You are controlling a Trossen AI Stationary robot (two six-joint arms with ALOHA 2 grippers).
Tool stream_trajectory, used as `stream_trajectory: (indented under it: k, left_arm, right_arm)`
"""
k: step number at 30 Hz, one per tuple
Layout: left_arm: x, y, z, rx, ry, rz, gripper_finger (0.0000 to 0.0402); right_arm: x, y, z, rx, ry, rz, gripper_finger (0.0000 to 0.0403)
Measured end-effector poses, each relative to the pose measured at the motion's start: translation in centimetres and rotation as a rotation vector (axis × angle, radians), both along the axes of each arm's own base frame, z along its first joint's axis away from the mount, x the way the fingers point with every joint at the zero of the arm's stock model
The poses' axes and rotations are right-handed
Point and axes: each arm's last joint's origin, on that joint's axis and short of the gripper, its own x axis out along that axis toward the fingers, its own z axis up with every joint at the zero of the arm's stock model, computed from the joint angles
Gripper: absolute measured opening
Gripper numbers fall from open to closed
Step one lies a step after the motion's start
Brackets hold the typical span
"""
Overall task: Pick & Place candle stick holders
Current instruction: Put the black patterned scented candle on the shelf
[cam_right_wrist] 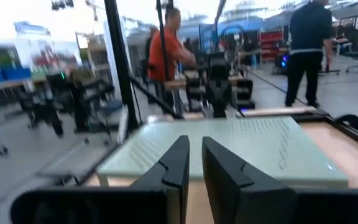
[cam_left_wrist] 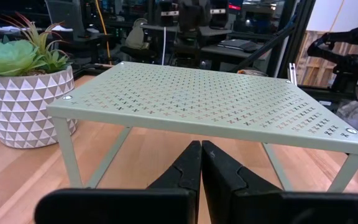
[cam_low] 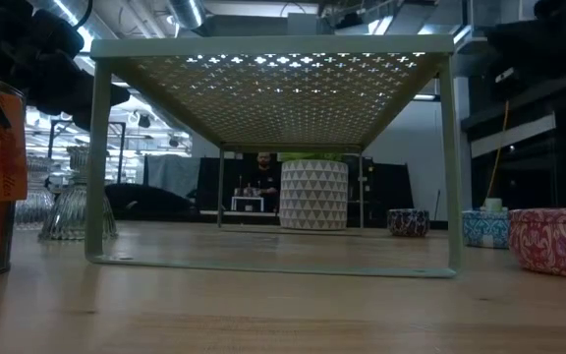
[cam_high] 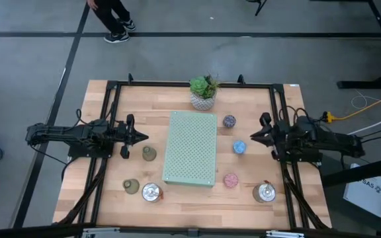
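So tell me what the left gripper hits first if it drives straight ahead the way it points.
Most likely the pale green perforated rack. The left gripper, fingers shut, aims at the gap below the rack's top between its near legs, so it might slip underneath; depth is unclear.

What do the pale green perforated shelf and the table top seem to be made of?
The pale green perforated shelf looks like painted sheet metal with a matte finish: it has thin legs, a regular punched pattern and small fasteners at its corners. The table top looks like light wood planks, probably sealed, with visible grain and seams.
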Motion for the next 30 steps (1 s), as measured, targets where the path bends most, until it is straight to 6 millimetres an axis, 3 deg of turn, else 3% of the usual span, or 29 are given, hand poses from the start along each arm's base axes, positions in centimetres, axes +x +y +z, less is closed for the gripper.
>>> stream_trajectory:
  k: [9, 14, 25, 30]
  left_arm:
    - [0.0, 0.0, 0.0, 0.000, 0.000, 0.000, 0.0006]
    - [0.0, 0.0, 0.0, 0.000, 0.000, 0.000, 0.0006]
    - [0.0, 0.0, 0.0, 0.000, 0.000, 0.000, 0.0006]
    - [0.0, 0.0, 0.0, 0.000, 0.000, 0.000, 0.0006]
  right_arm:
    - [2.2, 0.0, -1.2, 0.092, 0.175, -0.014, 0.0048]
    - [3.4, 0.3, -1.1, 0.090, 0.185, 0.020, 0.0044]
    - [6.4, 1.2, 3.7, -0.015, 0.319, 0.072, 0.0033]
    - [8.2, 2.1, 5.3, 0.032, 0.394, 0.116, 0.0032]
